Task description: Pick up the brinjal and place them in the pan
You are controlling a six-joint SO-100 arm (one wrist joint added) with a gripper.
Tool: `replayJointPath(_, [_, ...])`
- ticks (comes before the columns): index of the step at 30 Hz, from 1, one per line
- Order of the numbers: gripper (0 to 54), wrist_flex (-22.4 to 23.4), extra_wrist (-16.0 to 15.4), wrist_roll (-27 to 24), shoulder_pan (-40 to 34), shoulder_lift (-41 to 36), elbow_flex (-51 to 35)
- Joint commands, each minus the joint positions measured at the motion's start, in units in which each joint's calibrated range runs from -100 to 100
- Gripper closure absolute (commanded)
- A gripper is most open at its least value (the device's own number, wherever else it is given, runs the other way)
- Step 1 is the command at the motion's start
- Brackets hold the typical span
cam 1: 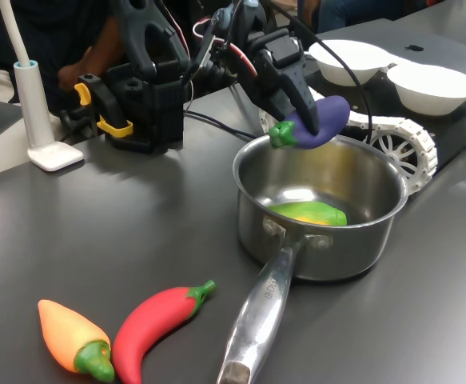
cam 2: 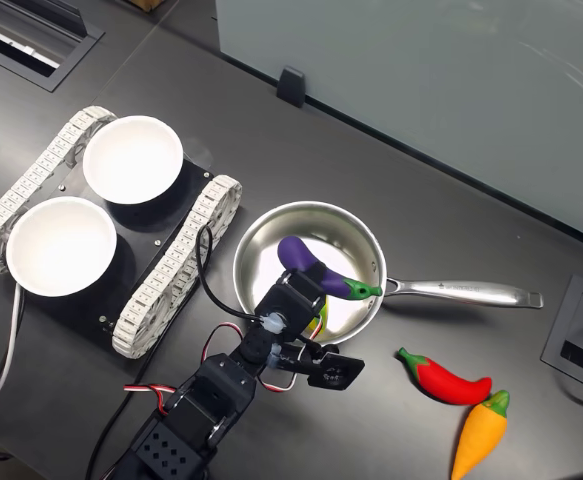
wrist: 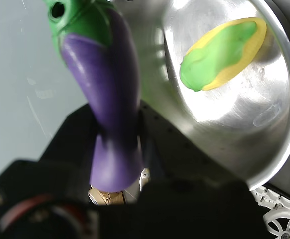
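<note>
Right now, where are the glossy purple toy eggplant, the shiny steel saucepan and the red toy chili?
glossy purple toy eggplant [cam 1: 326,120], first exterior view, purple body.
shiny steel saucepan [cam 1: 266,290], first exterior view, long handle.
red toy chili [cam 1: 154,320], first exterior view, mid-body.

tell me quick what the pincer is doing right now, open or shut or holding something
Pincer: shut on the brinjal, holding it above the rim of the pan.

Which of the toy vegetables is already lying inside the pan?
The yellow-and-green one, lying on the pan's floor. The brinjal is held in the gripper above the rim; the red chili and orange pepper lie on the table.
</note>
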Motion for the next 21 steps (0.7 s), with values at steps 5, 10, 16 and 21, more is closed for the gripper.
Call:
replayJointPath(5, [48.4, -3.8, 0.4, -0.3, -0.9, -1.1, -0.3])
replayJointPath(10, [39.8, -1.8, 0.4, -0.6, -0.8, -2.0, -0.3])
replayJointPath(16, [36.7, 1.3, 0.4, -0.2, -1.8, -4.1, -0.5])
replayJointPath(21, [33.6, 3.3, 0.4, 0.2, -3.9, -6.4, -0.2])
